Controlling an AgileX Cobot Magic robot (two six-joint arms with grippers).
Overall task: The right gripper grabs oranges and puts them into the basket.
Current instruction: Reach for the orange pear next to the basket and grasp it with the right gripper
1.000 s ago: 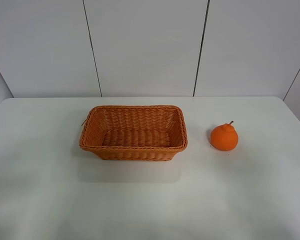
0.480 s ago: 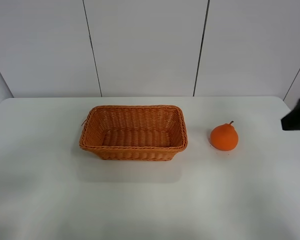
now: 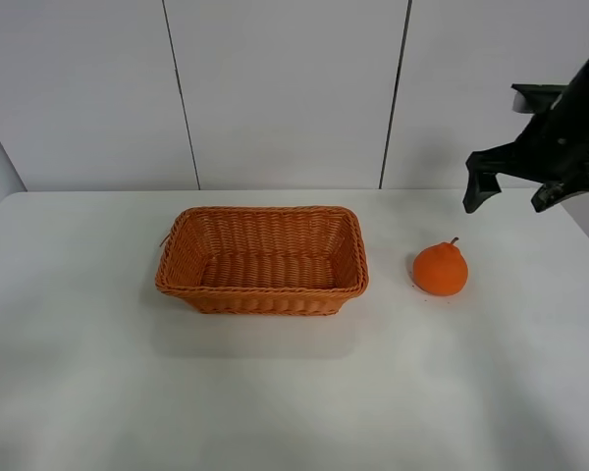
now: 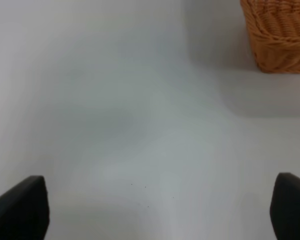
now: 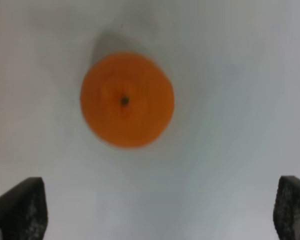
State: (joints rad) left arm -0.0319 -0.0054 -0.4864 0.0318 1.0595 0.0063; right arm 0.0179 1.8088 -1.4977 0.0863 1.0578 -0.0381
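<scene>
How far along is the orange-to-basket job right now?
Done: nothing yet; the basket is empty. In hand: the right gripper hovers open above the orange, which sits ungripped on the table to the basket's right. Left: descend, close on the orange, carry it over and release it into the basket.

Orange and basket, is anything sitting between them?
No, just bare white table lies between the orange and the basket, seen in the exterior high view.
</scene>
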